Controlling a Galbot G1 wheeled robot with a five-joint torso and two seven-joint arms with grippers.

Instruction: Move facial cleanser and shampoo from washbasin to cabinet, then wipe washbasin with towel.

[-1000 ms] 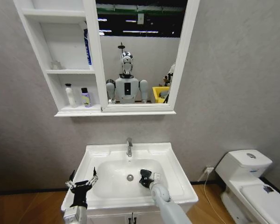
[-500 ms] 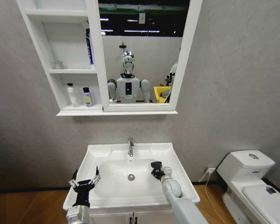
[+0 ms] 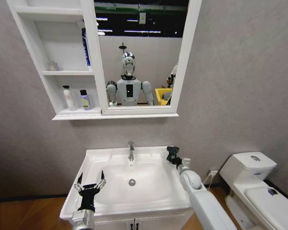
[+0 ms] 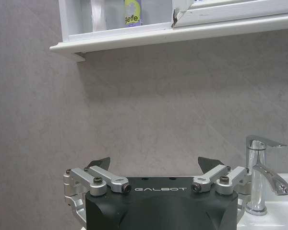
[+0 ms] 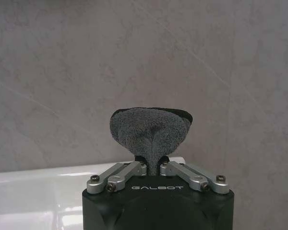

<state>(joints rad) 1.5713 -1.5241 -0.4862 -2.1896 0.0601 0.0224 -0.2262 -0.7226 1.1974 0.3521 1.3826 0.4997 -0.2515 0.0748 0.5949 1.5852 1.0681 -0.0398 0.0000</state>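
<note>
Right gripper: we see the right gripper [image 3: 172,154] raised over the far right corner of the washbasin [image 3: 93,158], near the wall; its fingers are clamped on the towel [image 5: 150,129], which bunches up beyond the fingertips. We judge it is held pinched at one fold so a loose pad of cloth faces the ceramic for wiping.

Left gripper: our left gripper [image 3: 90,186] hovers at the near left rim of the basin, fingers spread wide and holding nothing; we take it to be parked clear of the bowl so the right arm can sweep.

Bottles: the two bottles [image 3: 76,97] stand upright side by side on the lowest shelf of the cabinet [image 3: 114,115], left of the mirror [image 3: 137,52], well apart from the basin.

Basin: the bowl around the drain [image 3: 132,182] and tap [image 3: 131,150] carries no items.

Stage: we judge the moving is done and the wiping is in hand, with the cloth now at the basin's far right edge.
</note>
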